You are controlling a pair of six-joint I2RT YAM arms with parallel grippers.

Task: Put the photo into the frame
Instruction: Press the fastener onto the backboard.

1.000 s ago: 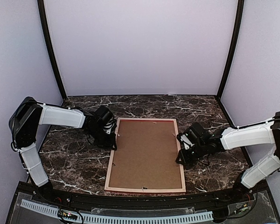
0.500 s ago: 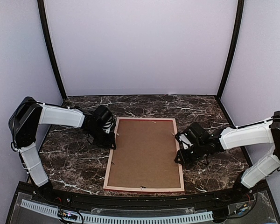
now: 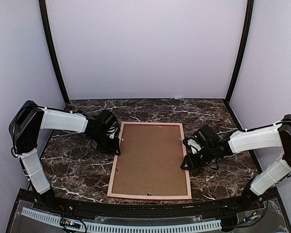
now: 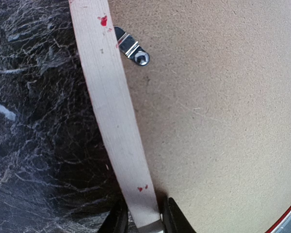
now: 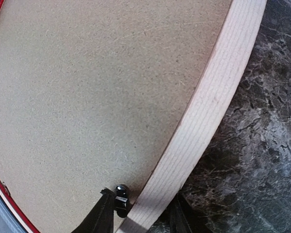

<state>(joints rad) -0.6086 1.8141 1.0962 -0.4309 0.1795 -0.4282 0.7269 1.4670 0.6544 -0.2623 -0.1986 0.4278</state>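
Now we have the frame (image 3: 131,197) lying face down in the middle of the marble table (image 3: 72,165), pale wood rails up, the brown backing board (image 3: 150,158) filling it. Our left gripper (image 3: 117,144) is on the left rail towards the far corner, jaws closed on the wood, one finger outside and one on the board side. A metal turn clip (image 4: 132,48) shows further along. Our right gripper (image 3: 186,159) is midway along the right rail, opening around it, with a small black clip (image 5: 121,191) beside the inner finger.
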